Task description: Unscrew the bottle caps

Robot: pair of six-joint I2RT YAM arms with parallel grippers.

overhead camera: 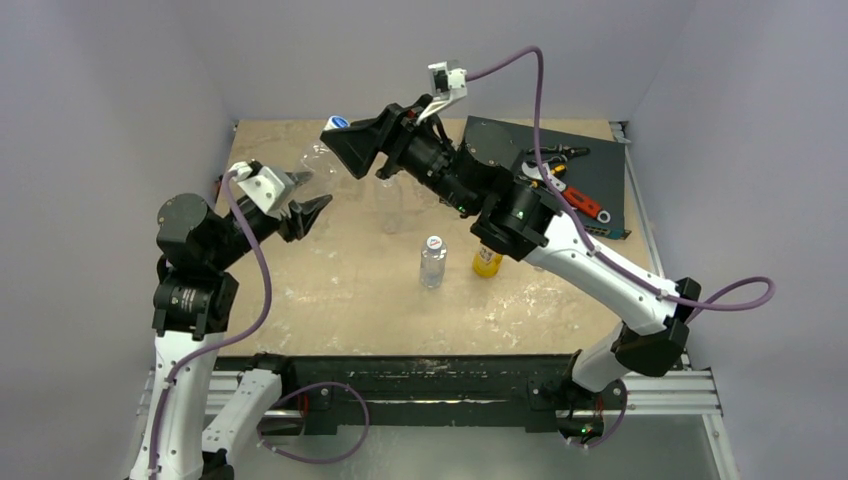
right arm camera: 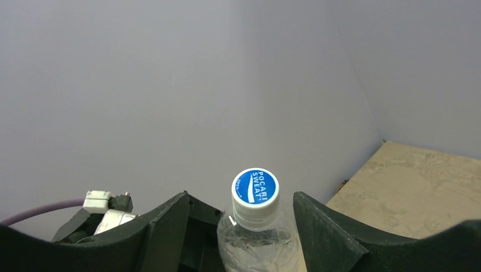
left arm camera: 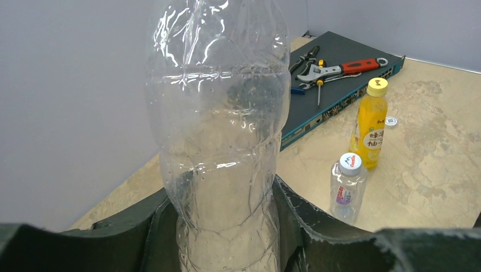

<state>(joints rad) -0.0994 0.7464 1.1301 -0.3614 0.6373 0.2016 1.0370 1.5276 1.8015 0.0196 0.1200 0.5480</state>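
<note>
Gripping clear bottle (overhead camera: 315,165) low on its body, left hand (overhead camera: 308,197) holds it off the table (overhead camera: 330,290), long axis tilted, blue cap (overhead camera: 338,123) pointing far-right. Right hand (overhead camera: 340,145) open, fingers straddling it. Only right wrist shows gaps either side; only left wrist shows loose white cap (left arm camera: 391,120) near yellow bottle (left arm camera: 370,131).

The big bottle (left arm camera: 218,141) was clear and colourless. Its blue-topped cap (right arm camera: 256,186) carried white lettering above a white skirt. The taller bottle (left arm camera: 370,133) showed orange-yellow liquid, a yellow cap (left arm camera: 377,86) and a pale label with dark characters. The small bottle (left arm camera: 347,190) was clear, and its white cap (left arm camera: 350,163) was marked red and blue. The worktop (overhead camera: 330,290) was mottled beige. The wrench (left arm camera: 363,65) had a red handle.
</note>
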